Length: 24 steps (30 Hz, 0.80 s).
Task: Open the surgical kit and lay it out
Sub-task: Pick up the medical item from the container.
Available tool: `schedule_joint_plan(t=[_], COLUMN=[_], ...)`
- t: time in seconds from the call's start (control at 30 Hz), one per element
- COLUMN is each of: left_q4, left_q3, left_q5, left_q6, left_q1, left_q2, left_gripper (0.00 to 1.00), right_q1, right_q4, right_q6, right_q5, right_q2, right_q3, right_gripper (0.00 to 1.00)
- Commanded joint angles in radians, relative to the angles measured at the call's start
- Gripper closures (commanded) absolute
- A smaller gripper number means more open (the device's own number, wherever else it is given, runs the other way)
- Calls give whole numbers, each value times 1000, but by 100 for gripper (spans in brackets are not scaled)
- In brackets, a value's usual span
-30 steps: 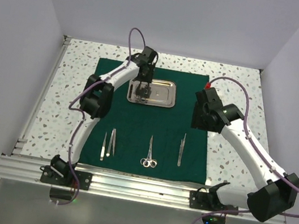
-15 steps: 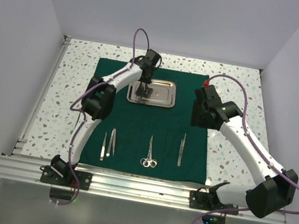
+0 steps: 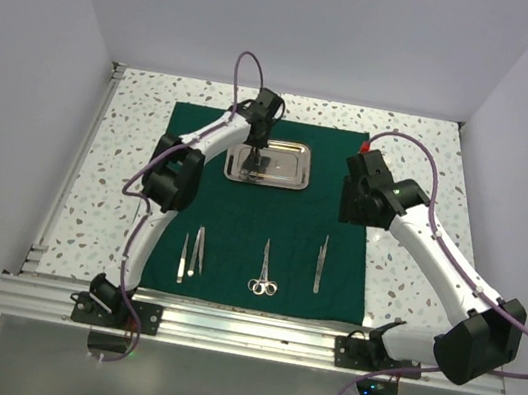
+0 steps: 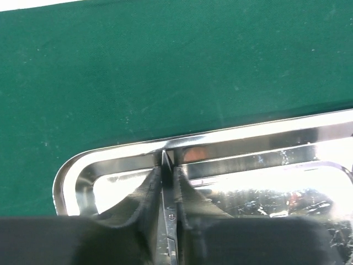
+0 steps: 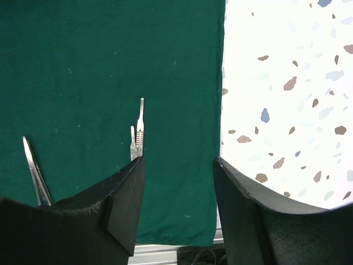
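**Rightward nudge puts the left gripper [image 3: 257,159] farther over the shiny rectangular steel tray [image 3: 298,150]**

Since a second ago the left gripper has also closed; little else differs. The left jaws are clenched on a slim steel instrument [image 4: 166,190], its tip low by the tray's wall; contact is unclear. The tray lies far-centre on the dark green cloth drape [image 3: 240,219], spread flat. Two steel tweezers [image 3: 191,251], steel scissors [image 3: 264,271] and another slim steel tool [image 3: 320,260] lie in a row near the front edge. The right gripper [image 5: 179,165] hangs released over the drape's right border. Emptying the tray seems the step in hand; next, lift the piece clear and place it in the row.
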<state>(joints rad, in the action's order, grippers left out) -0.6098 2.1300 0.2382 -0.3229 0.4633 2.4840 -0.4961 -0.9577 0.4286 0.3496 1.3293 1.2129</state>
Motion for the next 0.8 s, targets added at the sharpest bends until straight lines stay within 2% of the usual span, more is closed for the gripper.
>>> schedule_joint_plan(t=[0.0, 0.1, 0.23, 0.53, 0.77], left_q4=[-146, -151, -151, -202, -196], left_q3=[-68, -70, -58, 116, 128], left_q5=[-79, -88, -97, -129, -134], left_q6=[-13, -15, -12, -25, -47], left_q1=[0, 0, -3, -31, -49], left_q2=[84, 90, 85, 12, -86], left_gripper=[88, 100, 100, 100, 100], right_q1=[8, 13, 11, 13, 11], right_q4=[23, 25, 28, 31, 33], right_q6=[-27, -28, -27, -13, -8], right_q5=[-1, -3, -12, -24, -37], right_q2=[-30, -28, -28, -39, -54], right_q3=[-3, 0, -1, -1, -9], right_gripper=[44, 44, 44, 44, 44])
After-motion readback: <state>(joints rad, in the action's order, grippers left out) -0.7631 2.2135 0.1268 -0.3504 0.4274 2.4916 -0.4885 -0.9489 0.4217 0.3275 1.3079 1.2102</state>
